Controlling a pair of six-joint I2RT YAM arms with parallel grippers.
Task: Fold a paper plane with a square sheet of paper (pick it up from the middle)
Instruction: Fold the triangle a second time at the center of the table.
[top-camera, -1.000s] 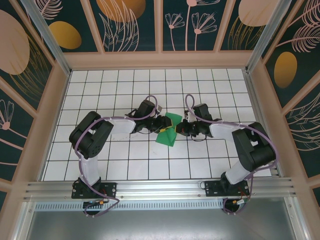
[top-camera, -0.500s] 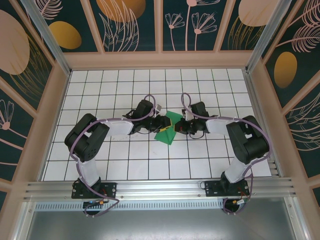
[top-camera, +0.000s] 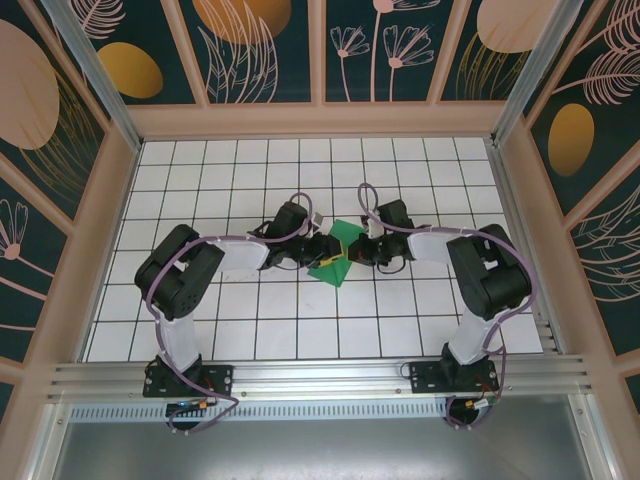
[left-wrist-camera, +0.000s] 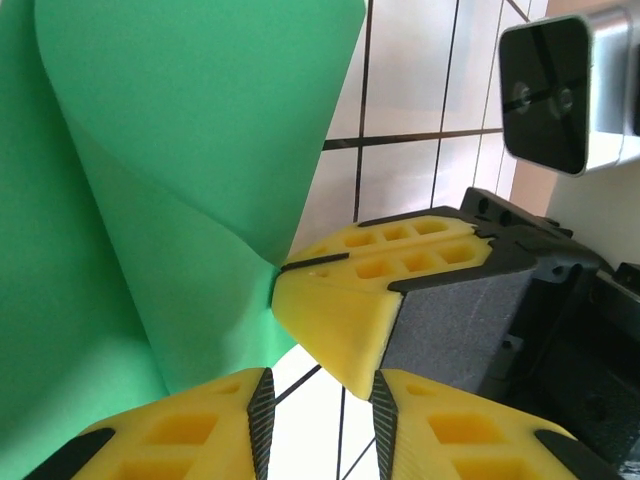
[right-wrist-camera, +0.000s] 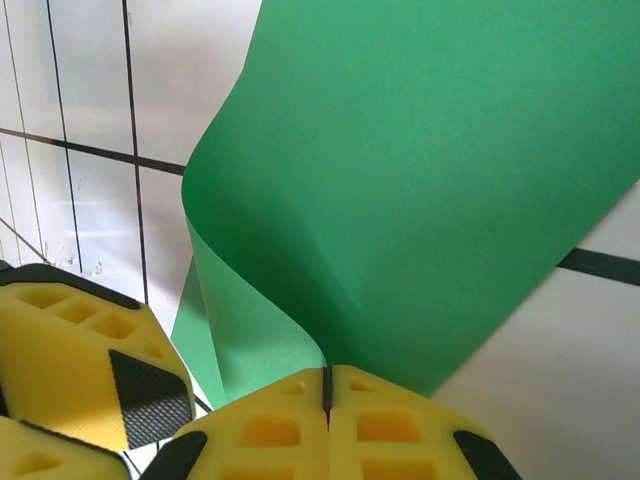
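Observation:
The square sheet of paper (top-camera: 334, 258) is bright green and curled into a loose fold, held up over the middle of the white grid table (top-camera: 250, 320). My right gripper (right-wrist-camera: 326, 385) is shut on the sheet's (right-wrist-camera: 430, 180) folded edge, with the paper fanning out beyond the fingertips. In the top view the right gripper (top-camera: 357, 249) comes in from the right. My left gripper (left-wrist-camera: 320, 425) faces it from the left, open, with only table between its fingers. The paper (left-wrist-camera: 180, 150) bulges to the upper left of the left gripper (top-camera: 318, 250). The right gripper's yellow fingers (left-wrist-camera: 345, 320) stand just ahead of it.
Raised wooden walls (top-camera: 100, 230) surround the table on three sides. An aluminium rail (top-camera: 320, 378) with both arm bases runs along the near edge. The right arm's camera (left-wrist-camera: 565, 90) sits close to the left gripper.
The right arm's elbow has swung inward and its gripper has shifted slightly left and farther back with the paper. The left arm has barely moved.

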